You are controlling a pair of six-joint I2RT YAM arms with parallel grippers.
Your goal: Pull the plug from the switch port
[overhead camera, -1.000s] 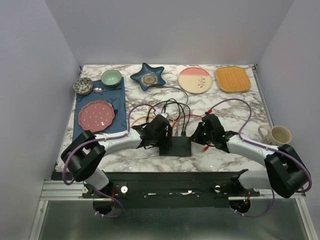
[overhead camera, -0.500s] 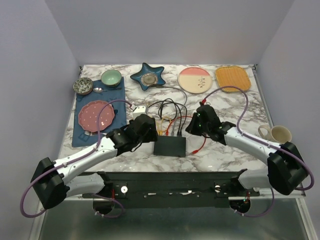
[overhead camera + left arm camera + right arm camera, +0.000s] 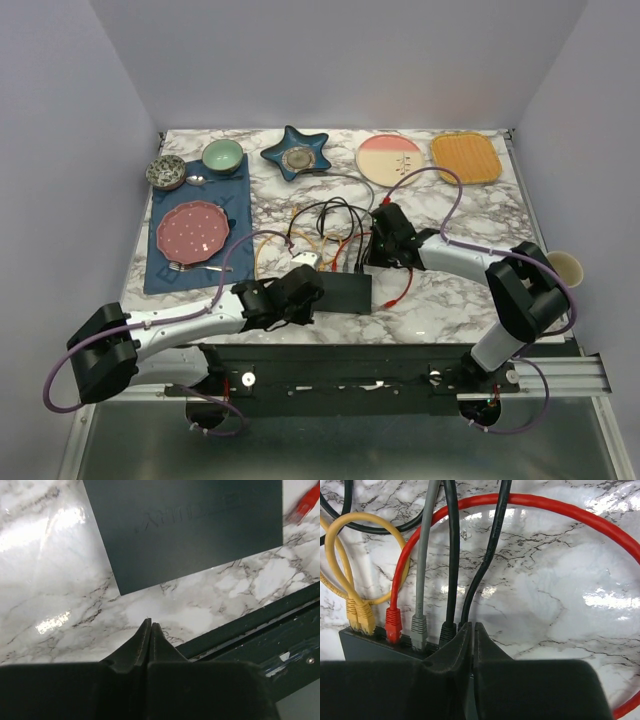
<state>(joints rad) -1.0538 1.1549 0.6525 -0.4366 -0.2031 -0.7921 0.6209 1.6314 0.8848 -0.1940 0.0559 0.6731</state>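
The switch (image 3: 340, 291) is a flat matte-black box near the table's front edge, its socket edge facing away from the arms. In the right wrist view, two yellow plugs (image 3: 360, 617), a red plug (image 3: 394, 623), a grey plug (image 3: 418, 628) and two black plugs (image 3: 447, 630) sit in its sockets (image 3: 365, 645). My right gripper (image 3: 472, 626) is shut and empty, its tips just right of the last black plug; it shows from above (image 3: 372, 252). My left gripper (image 3: 148, 625) is shut and empty, low over the marble by the switch's near left corner (image 3: 185, 525).
A tangle of cables (image 3: 325, 225) lies behind the switch, with a loose red plug (image 3: 392, 298) to its right. A pink plate (image 3: 191, 232) on a blue mat, bowls, star dish (image 3: 296, 152), plates and a mug (image 3: 562, 268) ring the table. The dark front rail (image 3: 260, 630) is close.
My left arm has swung back from the switch's far left side to its near left corner. My right gripper has moved left to the plugged cables at the socket edge.
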